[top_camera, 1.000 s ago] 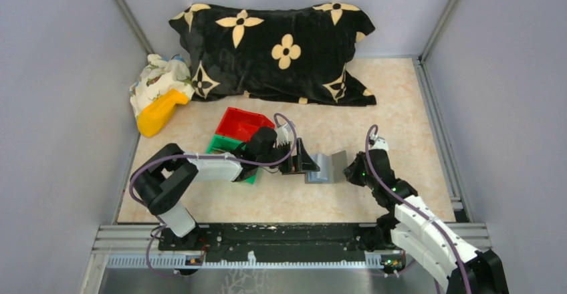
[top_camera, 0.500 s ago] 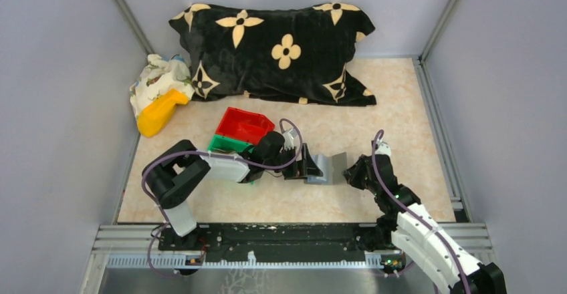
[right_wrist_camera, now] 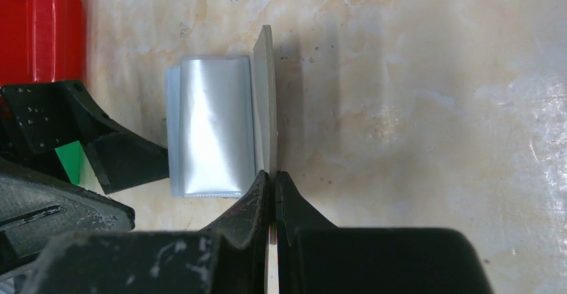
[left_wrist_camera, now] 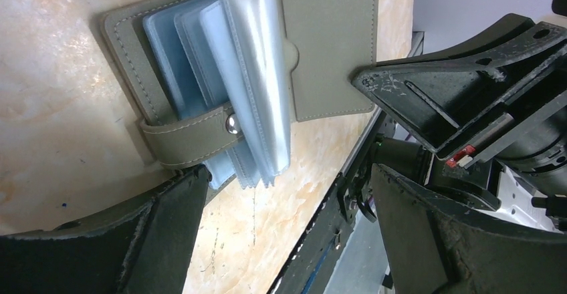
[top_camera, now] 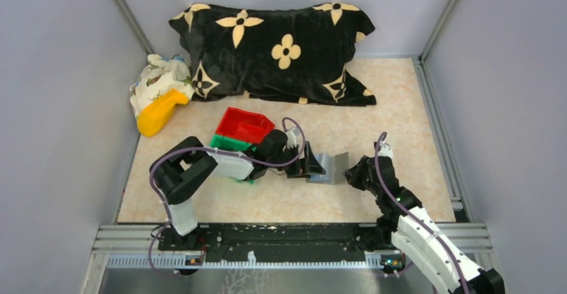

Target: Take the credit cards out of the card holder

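The card holder (top_camera: 327,168) lies open on the table between both arms, a grey folding wallet (left_wrist_camera: 334,47) with a fan of clear blue-grey sleeves (left_wrist_camera: 247,80) and a snap strap. No credit cards can be told apart inside the sleeves. My right gripper (right_wrist_camera: 273,177) is shut on the edge of the holder's raised cover flap (right_wrist_camera: 265,93), holding it upright. My left gripper (left_wrist_camera: 289,174) stands wide open just left of the holder, its fingers (left_wrist_camera: 160,220) straddling the lower end of the sleeves with nothing gripped. From above, the left gripper (top_camera: 314,167) and right gripper (top_camera: 350,172) flank the holder.
A red bin (top_camera: 242,123) and a green bin (top_camera: 224,145) sit just behind the left arm. A black flowered pillow (top_camera: 274,47) fills the back, with a yellow object (top_camera: 159,112) and a patterned cloth (top_camera: 157,77) at the back left. Grey walls enclose the table.
My left arm has lowered its open gripper a little beside the holder. The right arm has shifted slightly while keeping its hold on the flap.
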`<state>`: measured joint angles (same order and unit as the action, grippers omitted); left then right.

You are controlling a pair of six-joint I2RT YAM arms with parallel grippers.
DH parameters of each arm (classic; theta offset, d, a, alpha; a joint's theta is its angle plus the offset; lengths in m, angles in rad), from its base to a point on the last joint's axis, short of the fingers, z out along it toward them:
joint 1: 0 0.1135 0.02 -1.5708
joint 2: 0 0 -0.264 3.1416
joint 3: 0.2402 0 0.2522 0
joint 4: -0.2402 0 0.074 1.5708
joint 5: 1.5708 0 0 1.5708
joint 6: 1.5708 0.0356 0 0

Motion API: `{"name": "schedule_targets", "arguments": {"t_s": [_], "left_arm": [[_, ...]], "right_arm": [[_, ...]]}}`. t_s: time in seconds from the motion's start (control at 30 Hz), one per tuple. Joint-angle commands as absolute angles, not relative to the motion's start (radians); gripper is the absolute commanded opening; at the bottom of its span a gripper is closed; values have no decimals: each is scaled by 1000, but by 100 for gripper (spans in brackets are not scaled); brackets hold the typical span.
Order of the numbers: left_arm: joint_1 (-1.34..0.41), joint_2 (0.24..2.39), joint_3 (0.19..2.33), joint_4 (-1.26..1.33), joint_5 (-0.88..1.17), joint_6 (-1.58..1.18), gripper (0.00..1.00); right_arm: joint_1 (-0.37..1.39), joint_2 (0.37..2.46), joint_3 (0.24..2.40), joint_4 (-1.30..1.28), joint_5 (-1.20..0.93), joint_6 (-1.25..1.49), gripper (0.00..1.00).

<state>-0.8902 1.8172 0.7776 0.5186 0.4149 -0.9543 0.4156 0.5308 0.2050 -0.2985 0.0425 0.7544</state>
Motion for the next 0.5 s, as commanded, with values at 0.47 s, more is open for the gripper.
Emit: {"name": "schedule_targets", "arguments": {"t_s": [0.47], "left_arm": [[-895, 1895, 899, 550, 462, -960, 97]], "right_arm": [[411, 538, 162, -261, 3, 771, 0]]}}
